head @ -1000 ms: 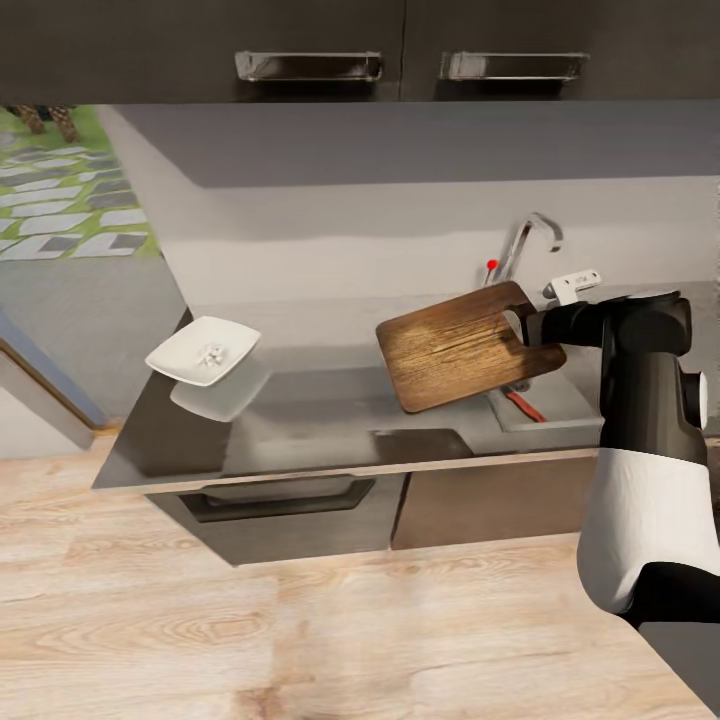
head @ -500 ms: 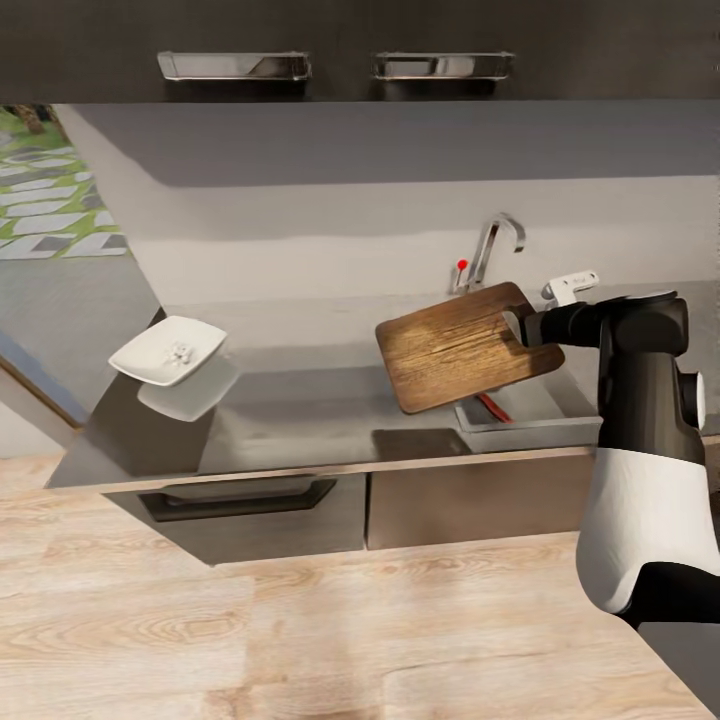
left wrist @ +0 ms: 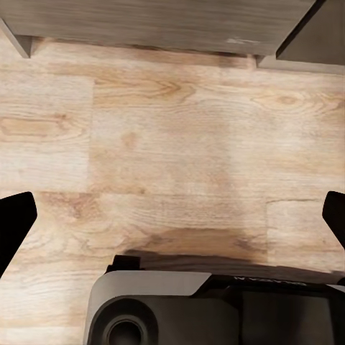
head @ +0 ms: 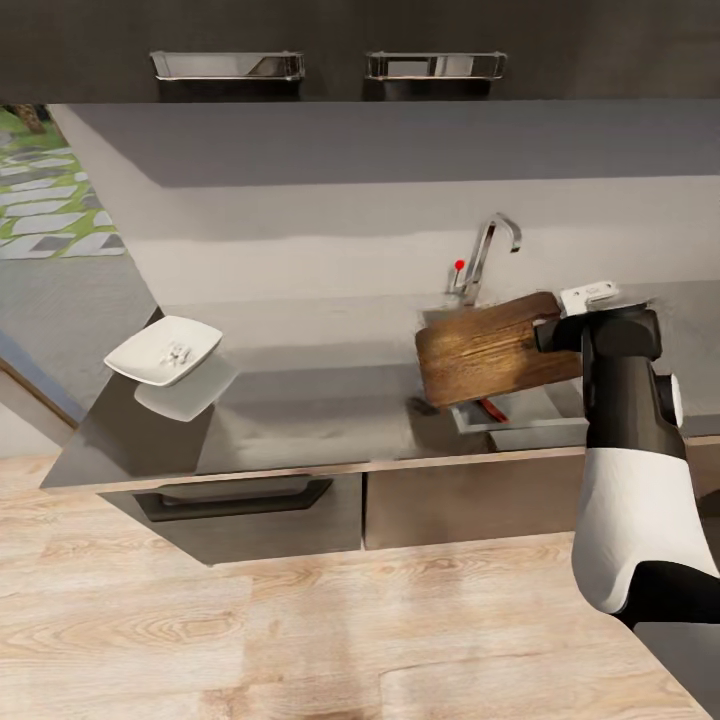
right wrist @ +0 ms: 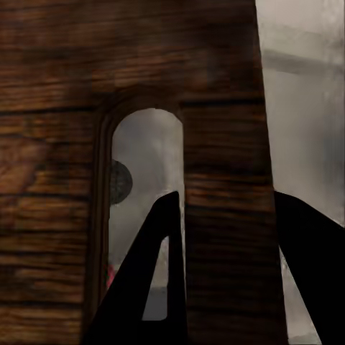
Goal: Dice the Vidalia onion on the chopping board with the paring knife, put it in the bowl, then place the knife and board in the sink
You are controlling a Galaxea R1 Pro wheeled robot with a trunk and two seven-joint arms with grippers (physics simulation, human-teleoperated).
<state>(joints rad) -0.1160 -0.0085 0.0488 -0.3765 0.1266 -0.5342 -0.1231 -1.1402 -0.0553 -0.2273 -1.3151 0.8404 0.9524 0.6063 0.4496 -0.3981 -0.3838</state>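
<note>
Grey tabletop (head: 330,400) runs under dark upper cabinets (head: 300,40) with steel bar handles; dark drawer fronts below, light wood floor (head: 300,620) in front.

Sink (head: 535,415) sits at the right end of the tabletop, chrome tap (head: 488,250) with red knob (head: 459,265) behind it.

Board (head: 495,350): held in the air above the sink's left part and near rim, tilted, casting a shadow on the tabletop beside the basin. Right pincer (head: 548,335) grips its right edge at the slot hole. Right wrist view: one finger passes through the slot (right wrist: 144,208), the other lies outside the board's edge, so the jaws are clamped on the strip of wood between. Round drain (right wrist: 121,181) shows through the slot.

Knife (head: 490,408): red-brown handle visible in the basin, just below the board's lower edge; blade hidden.

Bowl (head: 165,350): at the far left end of the tabletop, well apart from the sink, small white pieces (head: 178,352) inside. Its reflection shows on the glossy surface just below.

Left pincer (left wrist: 172,215): fingertips at opposite edges of the left wrist view, wide apart, nothing between them, pointing at the floor with a cabinet base beyond.
</note>
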